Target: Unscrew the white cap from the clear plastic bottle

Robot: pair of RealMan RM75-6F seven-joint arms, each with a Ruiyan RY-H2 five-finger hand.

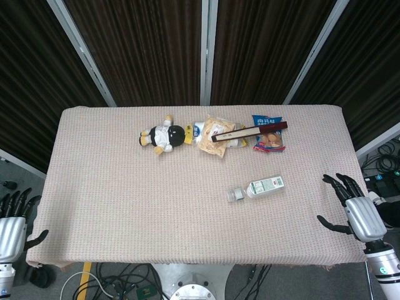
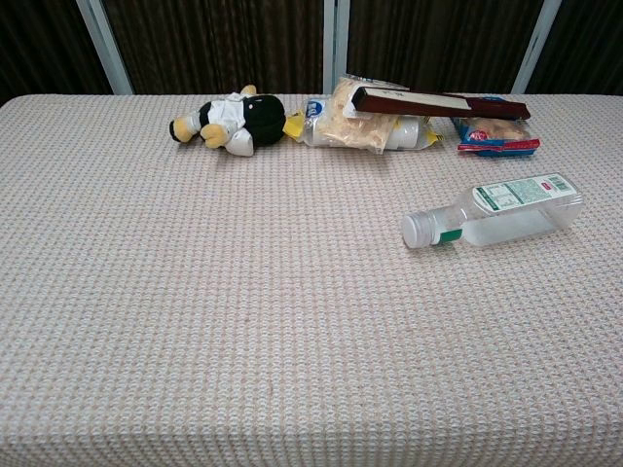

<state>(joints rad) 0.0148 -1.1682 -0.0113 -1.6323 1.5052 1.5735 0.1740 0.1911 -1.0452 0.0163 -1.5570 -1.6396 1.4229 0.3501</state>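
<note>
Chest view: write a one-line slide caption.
Clear bottle lying on its side, white cap still on, plush toy and snack packets behind; no hands visible.

Table layout, bottle lying right of centre.

The bottle (image 2: 496, 211) is lying on its side on the table (image 1: 125, 200), with its cap (image 2: 417, 230) pointing left and toward the near edge. Behind it, along the far edge, a plush toy (image 1: 164, 135) is lying furthest left, a snack bag (image 1: 217, 135) just right of it, and a second packet (image 1: 269, 134) furthest right. A long flat box (image 1: 250, 131) is resting across the two packets. The left hand (image 1: 11, 228) is hanging off the table's near left corner, the right hand (image 1: 356, 209) off its near right edge.
</note>
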